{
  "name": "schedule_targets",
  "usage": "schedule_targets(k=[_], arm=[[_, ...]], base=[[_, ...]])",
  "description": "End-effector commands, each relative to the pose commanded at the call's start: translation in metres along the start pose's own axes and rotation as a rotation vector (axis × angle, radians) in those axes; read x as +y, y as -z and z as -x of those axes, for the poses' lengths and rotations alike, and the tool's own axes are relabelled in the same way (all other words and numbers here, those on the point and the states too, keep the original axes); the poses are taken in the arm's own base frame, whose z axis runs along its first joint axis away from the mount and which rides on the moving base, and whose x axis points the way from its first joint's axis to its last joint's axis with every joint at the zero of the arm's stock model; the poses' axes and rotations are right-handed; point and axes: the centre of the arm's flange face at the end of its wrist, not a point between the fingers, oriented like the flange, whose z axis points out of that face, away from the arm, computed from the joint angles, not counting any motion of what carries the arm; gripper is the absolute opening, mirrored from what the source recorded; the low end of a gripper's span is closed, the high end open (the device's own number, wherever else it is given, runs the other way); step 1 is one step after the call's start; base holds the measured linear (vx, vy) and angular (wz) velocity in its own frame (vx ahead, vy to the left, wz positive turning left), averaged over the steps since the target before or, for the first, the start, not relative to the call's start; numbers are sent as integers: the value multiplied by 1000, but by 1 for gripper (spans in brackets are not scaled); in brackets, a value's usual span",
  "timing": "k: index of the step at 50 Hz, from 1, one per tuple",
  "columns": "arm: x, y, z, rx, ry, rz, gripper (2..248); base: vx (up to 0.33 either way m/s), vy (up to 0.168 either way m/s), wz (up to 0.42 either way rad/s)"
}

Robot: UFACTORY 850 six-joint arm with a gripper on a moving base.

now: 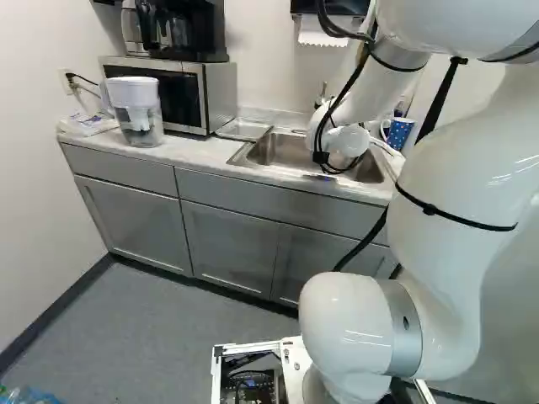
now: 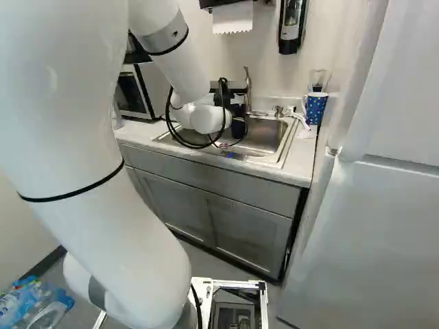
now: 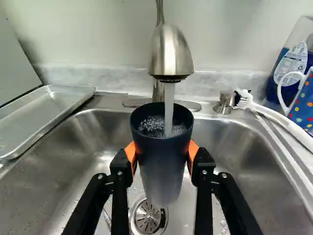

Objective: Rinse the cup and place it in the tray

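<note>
One dark cup (image 3: 163, 169), held upright over the sink (image 3: 230, 147), is pinched in my gripper (image 3: 162, 151) from nine and three o'clock – mouth unobstructed, so water (image 3: 169, 105) from the tap (image 3: 170, 56) at twelve falls inside. Drain (image 3: 147, 216) below, suited to overflow. Tray (image 3: 46, 110) at ten – destination, cup not yet there.

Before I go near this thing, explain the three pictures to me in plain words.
The machine is one white robot arm. Two pictures look past it from its base, left and right; the third looks along its wrist. There, two black fingers with orange pads hold a dark cup over the sink, under the running tap. A metal tray lies beside the sink. Around it on the counter are a white brush, dotted mug, water pitcher and microwave.
</note>
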Motion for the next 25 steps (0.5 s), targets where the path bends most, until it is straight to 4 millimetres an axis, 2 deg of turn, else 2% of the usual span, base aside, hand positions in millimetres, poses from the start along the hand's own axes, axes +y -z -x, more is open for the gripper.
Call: schedule_targets(k=[25], arm=[[-29,3,0,2,18,-56,122]], base=[[0,0,0]])
